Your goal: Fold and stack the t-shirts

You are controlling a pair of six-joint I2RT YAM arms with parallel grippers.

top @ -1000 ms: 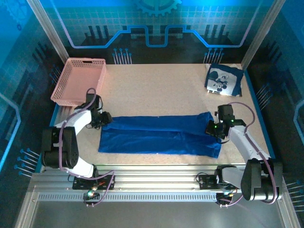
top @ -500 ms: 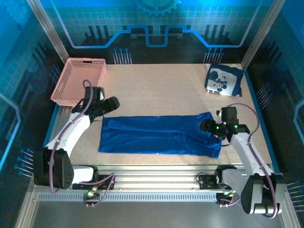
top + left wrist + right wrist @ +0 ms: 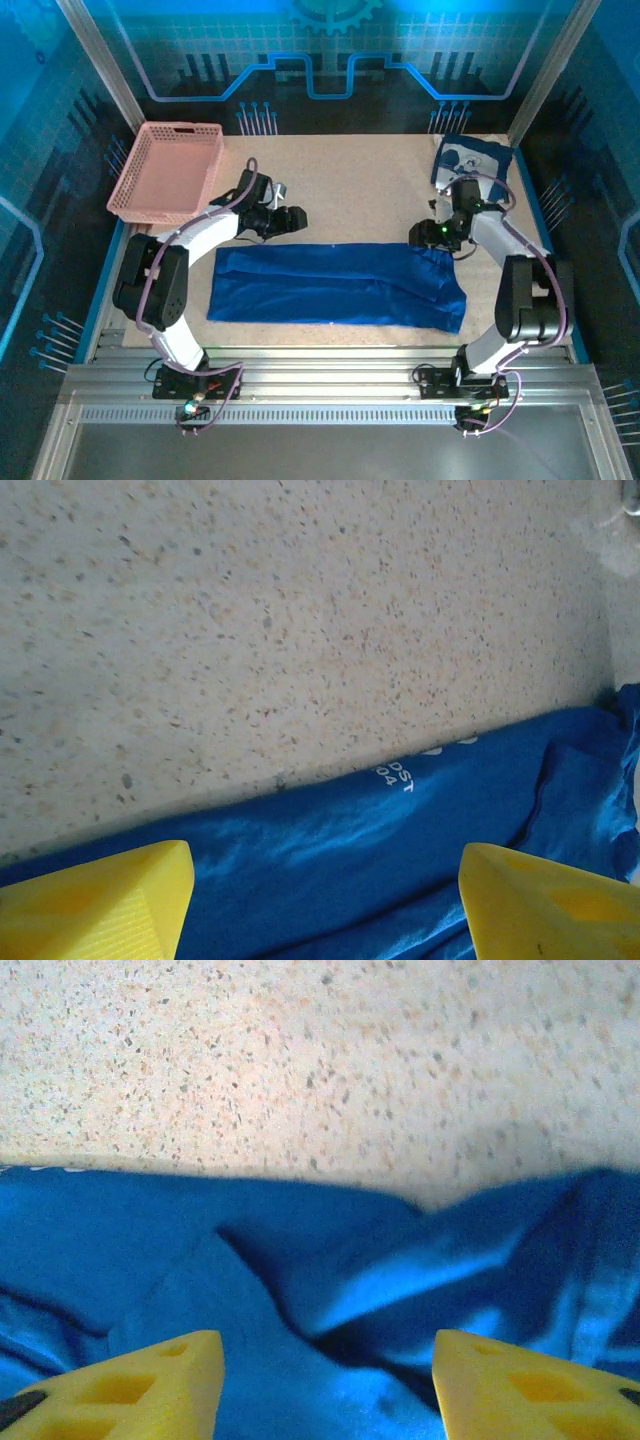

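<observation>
The only lettering that can be read is a small white print on the spread t-shirt (image 3: 340,840). It shows in the left wrist view, close to the cloth's far edge where the blue meets the table (image 3: 300,630). It stands in two short slanted lines. The upper line looks like "DST" and the lower like "04". The first characters of both are lost in a crease, so the full word and number cannot be told. A few more white strokes just to the right, on the same shirt, are cut off by the fold and cannot be read. In the top view the folded t-shirt (image 3: 487,165) bears a white-and-black cartoon print, too small to show any letters.
</observation>
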